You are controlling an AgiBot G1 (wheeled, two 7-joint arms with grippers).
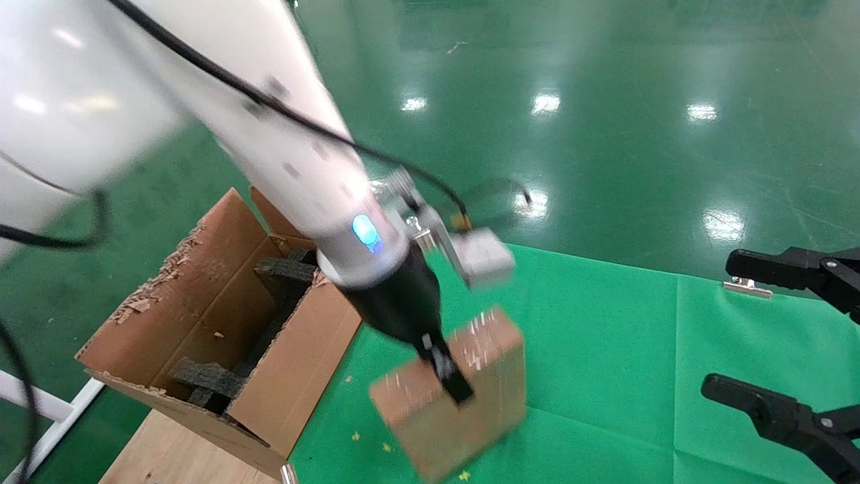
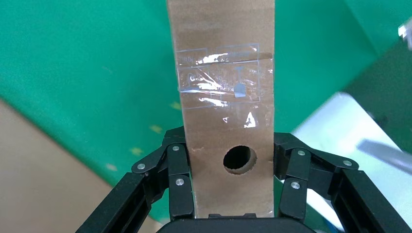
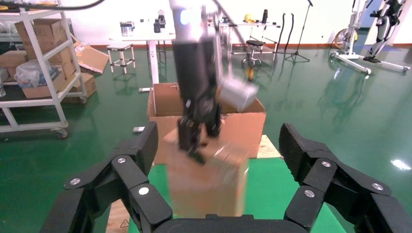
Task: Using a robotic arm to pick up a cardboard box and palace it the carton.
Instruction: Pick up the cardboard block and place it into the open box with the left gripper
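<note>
The green cloth [image 1: 605, 349] covers the work surface. At its left edge stands the carton [image 1: 201, 323], long and brown with a torn rim, and dark foam blocks [image 1: 208, 380] lie inside. The robotic arm [image 1: 295, 161], the robot's left one, reaches down beside the carton. Its left gripper [image 2: 228, 194] is clamped on the cardboard box [image 2: 221, 92], one finger on each broad face, and the box hangs above the cloth, near the carton. The right gripper [image 3: 218, 165] waits at the right side, jaws wide apart.

cardboard box [image 1: 463, 403] motion-blurred, lower corner cut off by head view's edge, carton [image 1: 201, 336] interior partly hidden
</note>
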